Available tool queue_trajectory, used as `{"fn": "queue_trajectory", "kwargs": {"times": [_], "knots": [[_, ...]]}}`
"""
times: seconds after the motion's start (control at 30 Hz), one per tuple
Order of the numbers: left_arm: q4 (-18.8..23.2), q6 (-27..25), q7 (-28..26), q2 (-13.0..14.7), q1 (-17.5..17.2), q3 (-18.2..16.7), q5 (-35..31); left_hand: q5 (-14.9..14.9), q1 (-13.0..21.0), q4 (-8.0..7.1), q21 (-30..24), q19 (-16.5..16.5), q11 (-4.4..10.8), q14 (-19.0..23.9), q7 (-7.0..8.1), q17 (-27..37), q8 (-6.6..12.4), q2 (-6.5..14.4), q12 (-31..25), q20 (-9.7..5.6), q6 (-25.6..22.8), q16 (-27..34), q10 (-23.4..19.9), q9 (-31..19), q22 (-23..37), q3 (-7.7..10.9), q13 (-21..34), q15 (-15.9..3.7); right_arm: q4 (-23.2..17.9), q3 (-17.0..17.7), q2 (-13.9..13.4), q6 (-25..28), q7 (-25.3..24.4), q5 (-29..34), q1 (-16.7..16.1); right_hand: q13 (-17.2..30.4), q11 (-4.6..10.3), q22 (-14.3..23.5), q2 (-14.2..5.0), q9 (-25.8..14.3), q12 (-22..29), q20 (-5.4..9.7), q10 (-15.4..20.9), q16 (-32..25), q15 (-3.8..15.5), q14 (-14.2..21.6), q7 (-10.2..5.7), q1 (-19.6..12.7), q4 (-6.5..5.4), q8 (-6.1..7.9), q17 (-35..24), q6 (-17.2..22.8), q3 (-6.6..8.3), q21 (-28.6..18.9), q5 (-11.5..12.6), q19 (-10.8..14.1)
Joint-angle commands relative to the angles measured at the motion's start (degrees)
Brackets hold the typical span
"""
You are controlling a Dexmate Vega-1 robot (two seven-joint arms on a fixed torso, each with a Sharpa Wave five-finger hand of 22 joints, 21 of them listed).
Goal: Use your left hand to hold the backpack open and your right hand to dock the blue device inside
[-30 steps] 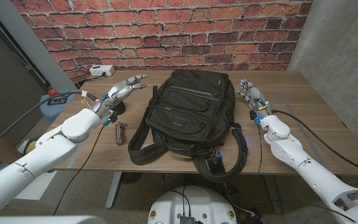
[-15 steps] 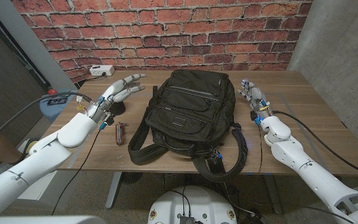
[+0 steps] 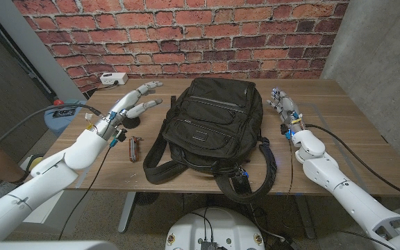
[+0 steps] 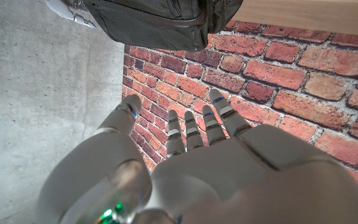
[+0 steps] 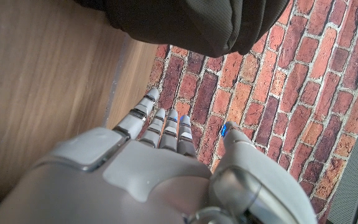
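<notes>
A black backpack lies in the middle of the wooden table, its straps trailing toward the near edge and its top toward the brick wall; I see no opening in it. My left hand hovers left of the backpack, open, fingers spread and reaching toward the bag's far left corner without touching it. On the bag's other side my right hand is open with fingers together, pointing at the wall. The left wrist view shows my left hand and the backpack. The right wrist view shows my right hand and the backpack.
A small dark red object lies on the table left of the bag, and a black object sits under my left hand. A white power strip is at the far left. A blue disc with a red button sits at the table's left edge.
My left arm has drawn slightly left and back, and its hand's fingers have curled in slightly. The right hand and the backpack have not moved.
</notes>
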State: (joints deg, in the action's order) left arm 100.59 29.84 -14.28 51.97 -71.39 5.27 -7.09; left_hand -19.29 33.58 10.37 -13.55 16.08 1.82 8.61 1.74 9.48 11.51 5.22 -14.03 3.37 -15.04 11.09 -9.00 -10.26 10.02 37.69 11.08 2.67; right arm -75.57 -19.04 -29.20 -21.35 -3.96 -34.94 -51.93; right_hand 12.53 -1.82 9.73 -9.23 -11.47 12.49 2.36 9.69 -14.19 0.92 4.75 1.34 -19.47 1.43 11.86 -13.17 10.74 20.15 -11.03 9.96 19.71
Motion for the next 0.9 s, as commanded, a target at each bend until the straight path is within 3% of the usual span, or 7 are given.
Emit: {"fn": "queue_trajectory", "kwargs": {"times": [0.03, 0.43, 0.9], "knots": [[0.9, 1.4, -0.2, 0.8, -1.3, -1.7, -6.2, -0.1, 0.4, -0.31, -0.1, 0.4, -0.50, 0.0, -0.37, 0.3, -0.18, -0.2, 0.4, 0.09, 0.0, -0.3, 0.0, -0.3, 0.1, -0.47, 0.2, 0.12, 0.2, 0.7, 0.0, -0.4, -0.6, -0.4, -0.7, 0.0, -0.41, 0.2, 0.12, -0.1, 0.0, 1.20, -0.1, 0.2, -0.43, 0.2, 0.03, -0.4, 0.35, -0.03, -0.2, 0.0, 0.18, -0.3, 0.2, 0.3], [3.7, 1.0, 1.9, 3.1, -5.1, -4.9, -10.0, 1.0, -0.2, -1.08, 0.9, -0.6, -0.58, -2.6, -0.55, 0.5, -1.08, -0.8, 1.7, -0.21, 2.6, -1.1, 2.6, -0.4, 0.1, -2.46, 0.3, 0.74, 0.0, 1.2, -0.1, -0.7, -0.5, -1.0, -1.4, 0.0, -0.17, 0.2, 0.09, -0.1, -0.1, 1.12, -0.1, 0.2, -0.54, 0.2, 0.02, -0.4, 0.39, -0.10, -0.2, -0.2, 0.12, -0.3, 0.1, 0.3], [5.7, 2.3, -2.3, 2.9, -7.3, -8.0, -21.6, 1.8, 0.1, -0.99, 1.3, -0.7, -0.33, -3.7, -1.46, 0.5, -0.13, -1.0, 1.9, -0.85, 1.0, -1.0, 3.4, -0.7, 0.1, -3.40, 0.5, 0.32, 0.7, 1.9, 0.4, -2.2, 0.0, -1.8, -1.4, 0.0, -0.37, 0.2, 0.04, -0.1, -0.2, 1.10, -0.4, 0.3, -0.52, 0.1, -0.01, -0.4, 0.48, -0.17, -0.2, -0.3, 0.09, -0.3, 0.1, 0.3]]}}
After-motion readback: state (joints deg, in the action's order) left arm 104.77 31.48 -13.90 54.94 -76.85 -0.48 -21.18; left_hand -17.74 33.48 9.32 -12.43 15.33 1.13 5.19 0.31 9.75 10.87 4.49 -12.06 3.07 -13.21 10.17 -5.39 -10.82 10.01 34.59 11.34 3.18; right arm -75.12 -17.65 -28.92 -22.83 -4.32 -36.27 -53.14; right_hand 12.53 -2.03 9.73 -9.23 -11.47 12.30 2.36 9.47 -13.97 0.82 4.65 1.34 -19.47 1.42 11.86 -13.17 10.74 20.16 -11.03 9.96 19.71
